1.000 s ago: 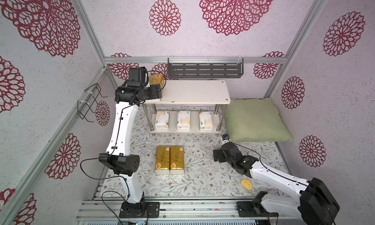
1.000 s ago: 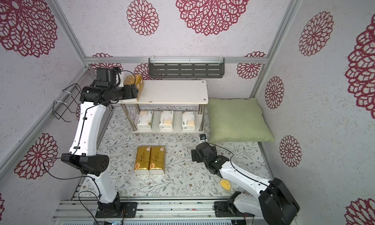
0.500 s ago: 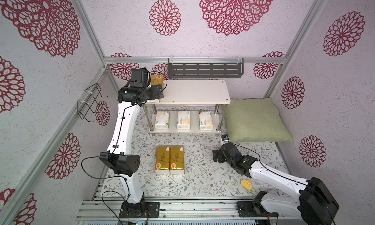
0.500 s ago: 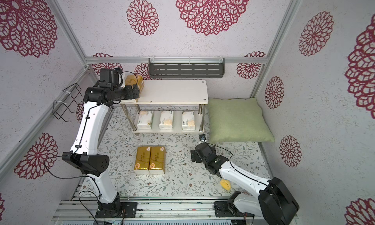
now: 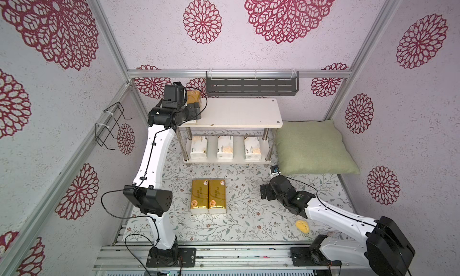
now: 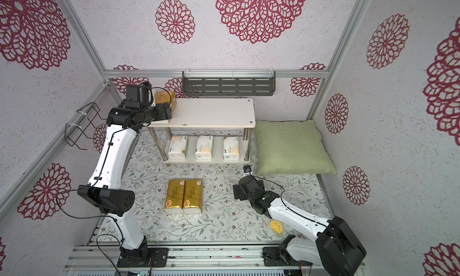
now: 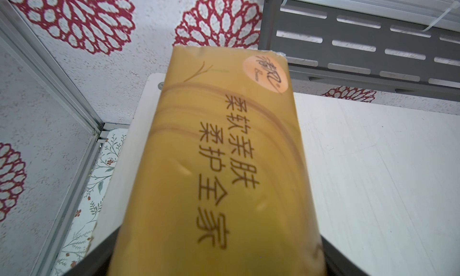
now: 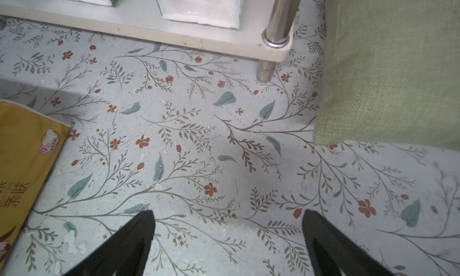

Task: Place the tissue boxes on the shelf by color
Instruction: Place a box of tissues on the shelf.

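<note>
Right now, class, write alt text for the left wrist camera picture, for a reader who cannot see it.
A gold tissue pack fills the frame, over one end of the white top board of the shelf, with dark fingers of the left gripper flanking its near end. Behind are a grey slotted rack and red-flowered wallpaper.

The gold pack (image 5: 194, 95) is half covered by the left gripper (image 5: 196, 109) in both top views, so whether it's clamped can't be told. In the left wrist view its near end is cut off and the fingers (image 7: 95, 258) are blurred. The yellow blob (image 5: 302, 226) on the mat (image 5: 246, 207) is too small to be named.
</note>
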Robot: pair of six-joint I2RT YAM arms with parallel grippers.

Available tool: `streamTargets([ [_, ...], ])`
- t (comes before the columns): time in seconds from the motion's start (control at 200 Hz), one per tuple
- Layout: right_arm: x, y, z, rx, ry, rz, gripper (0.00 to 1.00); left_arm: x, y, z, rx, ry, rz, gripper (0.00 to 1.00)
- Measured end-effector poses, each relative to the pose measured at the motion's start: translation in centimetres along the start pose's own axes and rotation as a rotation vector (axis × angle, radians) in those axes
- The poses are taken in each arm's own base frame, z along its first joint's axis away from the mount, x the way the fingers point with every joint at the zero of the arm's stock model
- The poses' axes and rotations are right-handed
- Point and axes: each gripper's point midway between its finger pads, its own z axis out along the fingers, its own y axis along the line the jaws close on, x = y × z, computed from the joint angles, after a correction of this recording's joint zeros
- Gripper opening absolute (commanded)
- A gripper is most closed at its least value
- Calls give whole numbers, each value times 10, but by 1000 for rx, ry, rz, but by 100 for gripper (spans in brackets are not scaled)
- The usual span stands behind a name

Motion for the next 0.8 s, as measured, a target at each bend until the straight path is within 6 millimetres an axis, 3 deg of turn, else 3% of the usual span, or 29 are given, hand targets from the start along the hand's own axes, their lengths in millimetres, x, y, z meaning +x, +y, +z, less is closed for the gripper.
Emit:
streamTargets([
  [0.405,1,2,4,0,4,-2,99,-6,-4,12,9,-29,-11,94],
  [0.53,1,2,4,0,3,-2,99,-6,-5,13,11,-29,-10,100],
  [0.801,2,2,5,0,4,-3,99,-5,-5,13,6,-27,-6,97],
])
